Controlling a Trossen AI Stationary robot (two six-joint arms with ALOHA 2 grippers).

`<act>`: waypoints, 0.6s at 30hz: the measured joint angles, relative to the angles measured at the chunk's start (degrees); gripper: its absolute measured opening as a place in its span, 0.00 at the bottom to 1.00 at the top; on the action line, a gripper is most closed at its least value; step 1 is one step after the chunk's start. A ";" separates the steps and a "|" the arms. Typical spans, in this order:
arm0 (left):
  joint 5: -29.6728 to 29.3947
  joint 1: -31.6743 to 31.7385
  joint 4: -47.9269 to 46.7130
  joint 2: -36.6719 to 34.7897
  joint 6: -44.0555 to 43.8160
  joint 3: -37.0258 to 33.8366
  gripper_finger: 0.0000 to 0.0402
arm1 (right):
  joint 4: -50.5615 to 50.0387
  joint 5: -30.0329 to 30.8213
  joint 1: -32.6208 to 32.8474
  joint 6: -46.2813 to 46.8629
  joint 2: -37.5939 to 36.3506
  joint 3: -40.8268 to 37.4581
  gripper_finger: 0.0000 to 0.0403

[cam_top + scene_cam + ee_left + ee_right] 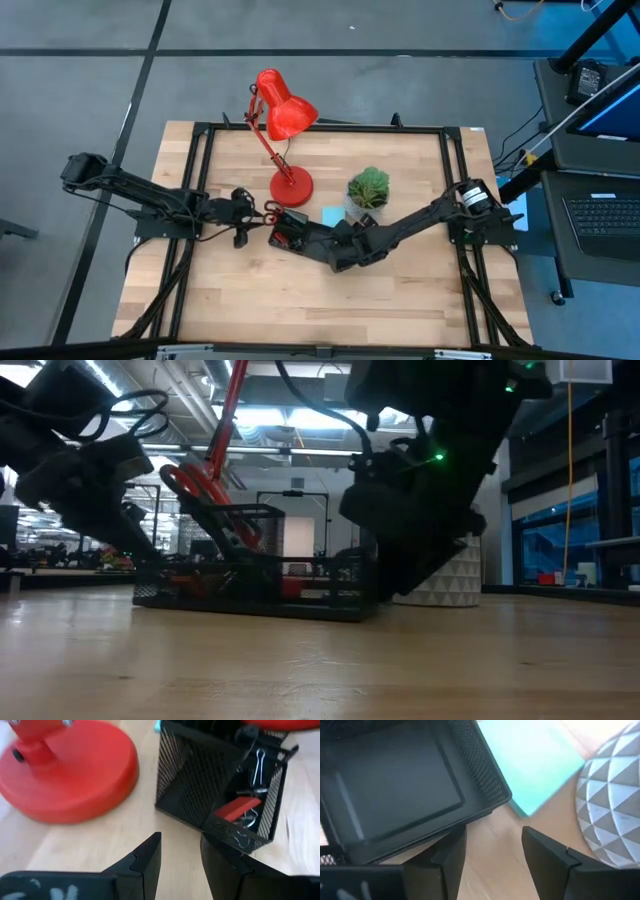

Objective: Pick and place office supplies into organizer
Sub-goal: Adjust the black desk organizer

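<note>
The black mesh organizer (288,232) (250,582) (200,785) (395,790) stands on the table in front of the lamp. Red-handled scissors (272,212) (195,485) stand tilted in it, handles up. Silver clips and a red piece (239,809) lie in one compartment. The light blue sticky-note pad (332,215) (540,765) lies flat on the table between organizer and plant pot. My left gripper (252,214) (180,852) is open and empty, just left of the organizer. My right gripper (345,237) (492,857) is open and empty, at the organizer's right corner, short of the pad.
The red lamp's round base (291,186) (70,770) sits just behind the organizer, its arm leaning toward the far left. The plant in its white faceted pot (368,195) (615,810) stands right of the pad. Bare wood lies toward the near edge (320,310).
</note>
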 joint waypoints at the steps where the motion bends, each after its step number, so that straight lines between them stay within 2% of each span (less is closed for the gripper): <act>1: 0.75 0.02 -0.91 -0.02 -0.51 0.00 0.32 | 0.68 -0.08 -0.36 -0.75 0.00 0.00 0.48; 10: 7.10 -1.87 -13.51 -0.24 -3.57 1.28 0.32 | 12.46 -0.03 -3.61 -11.30 0.02 -0.07 0.48; 15: 7.61 -5.16 -22.75 -0.54 -5.34 4.98 0.32 | 14.62 -0.18 -5.74 -14.51 0.04 -0.02 0.48; 18: 7.55 -6.75 -24.34 -0.61 -6.48 6.75 0.32 | 17.29 0.21 -6.96 -16.50 0.04 -0.02 0.48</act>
